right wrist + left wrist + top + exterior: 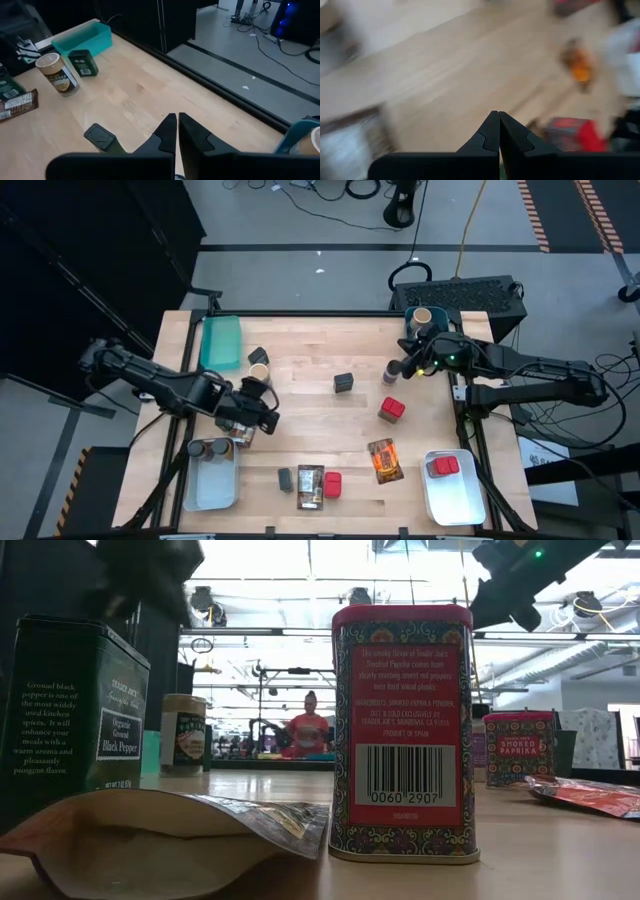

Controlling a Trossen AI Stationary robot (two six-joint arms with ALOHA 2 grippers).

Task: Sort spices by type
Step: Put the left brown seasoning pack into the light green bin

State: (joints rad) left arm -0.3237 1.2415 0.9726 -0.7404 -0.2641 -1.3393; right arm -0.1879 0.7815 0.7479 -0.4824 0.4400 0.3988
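Where the teal bin [220,340] sits, a tan cylinder [259,371] stands beside.

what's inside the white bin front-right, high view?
The white bin holds red tins at its far end, apparently two side by side; the rest of its floor looks bare. Whatever sits beneath the tins is covered.

A robotics lab or workshop: a wooden table [320,365] on grey concrete floor [300,220], loose cables [330,192], striplit hall with a seated person [308,730] behind.
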